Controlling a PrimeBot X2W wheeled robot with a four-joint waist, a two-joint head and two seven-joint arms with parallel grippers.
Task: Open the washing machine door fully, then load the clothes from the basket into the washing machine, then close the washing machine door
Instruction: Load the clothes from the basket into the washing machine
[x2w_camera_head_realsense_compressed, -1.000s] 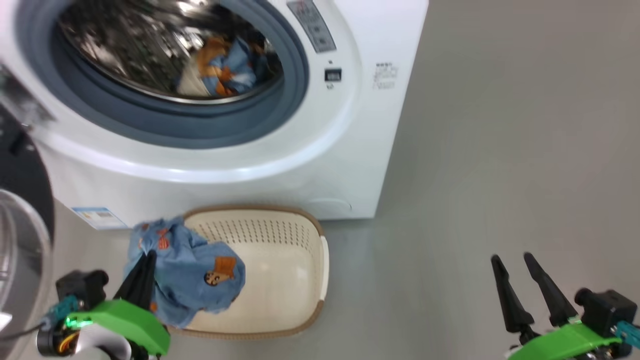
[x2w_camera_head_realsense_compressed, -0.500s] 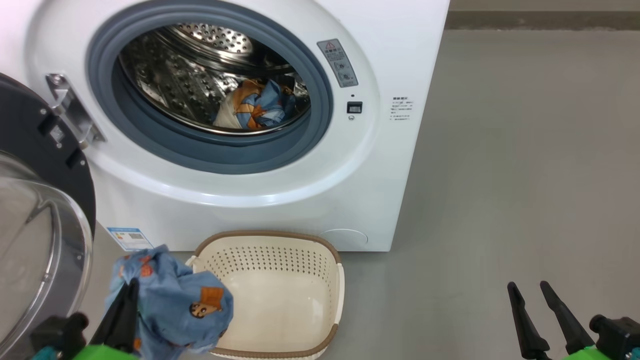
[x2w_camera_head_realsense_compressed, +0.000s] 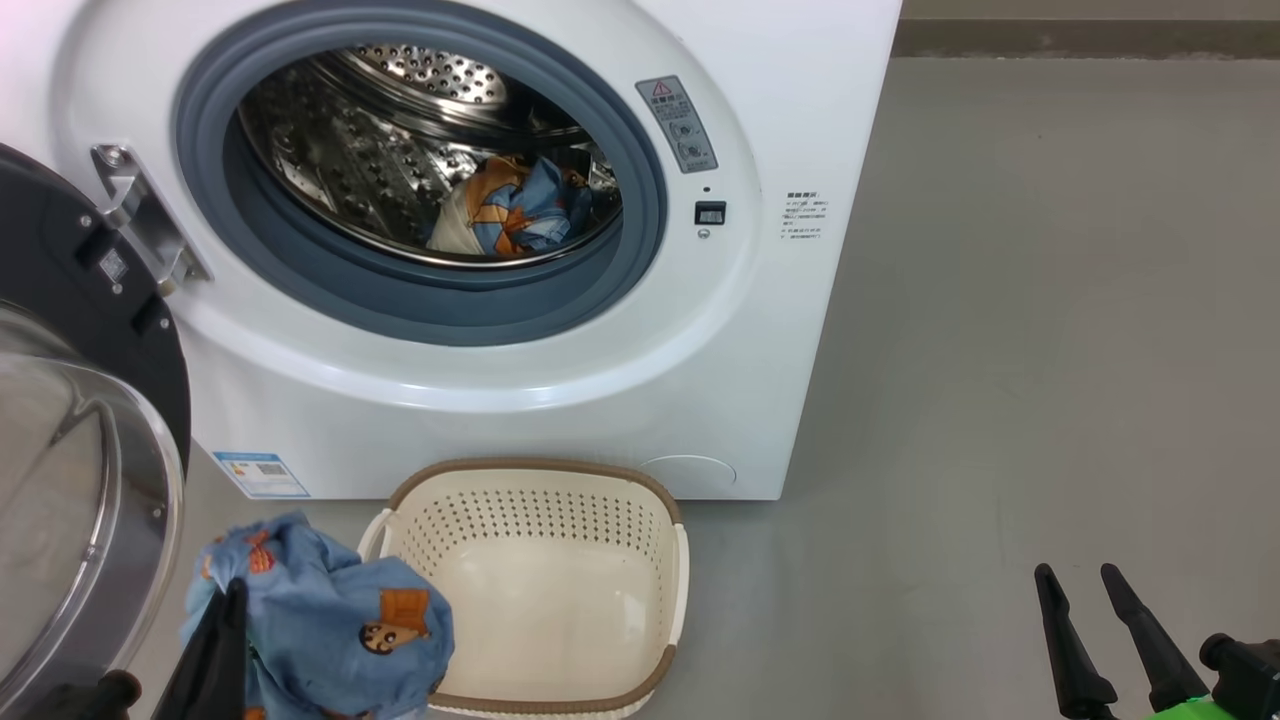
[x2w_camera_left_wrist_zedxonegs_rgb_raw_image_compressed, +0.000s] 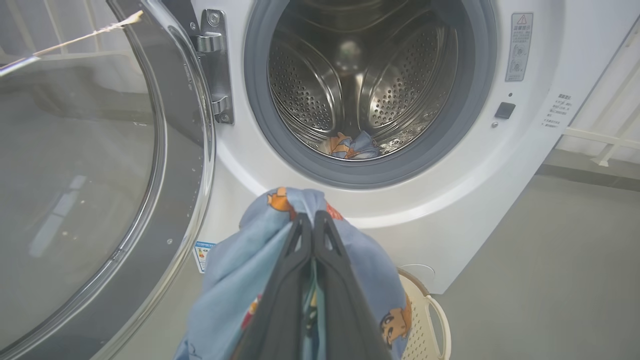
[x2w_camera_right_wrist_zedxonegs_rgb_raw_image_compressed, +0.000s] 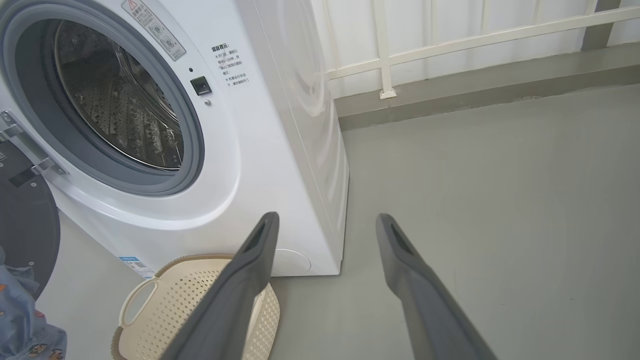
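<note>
In the head view, the washing machine door (x2w_camera_head_realsense_compressed: 90, 470) is seen swung wide open at the left, so that step looks done. One cream cloth (x2w_camera_head_realsense_compressed: 510, 215) with blue and orange on it is already lying inside the drum (x2w_camera_head_realsense_compressed: 400, 150) of the washing machine (x2w_camera_head_realsense_compressed: 480, 410). The basket (x2w_camera_head_realsense_compressed: 535, 466) is set on the floor (x2w_camera_head_realsense_compressed: 1000, 300) just in front of the machine, and nothing can be seen in it. The blue cloth (x2w_camera_head_realsense_compressed: 330, 625) is held up just beside the basket's left side, outside it, by the left gripper (x2w_camera_head_realsense_compressed: 232, 600). The right gripper (x2w_camera_head_realsense_compressed: 1078, 575) is seen low at the right, well apart from everything, with its fingers spread and nothing between them.

In the left wrist view, the two dark fingers are seen pressed together on the blue cloth, which is draped around them. The open drum is seen ahead, with the cream cloth at its bottom.

In the right wrist view, the fingers are seen wide apart over bare floor. The basket is seen at the lower left, with a bit of the blue cloth at the edge.

The task is judged to be more than half done. The blue cloth must be put into the drum and let go, and then the door must be pushed shut.
</note>
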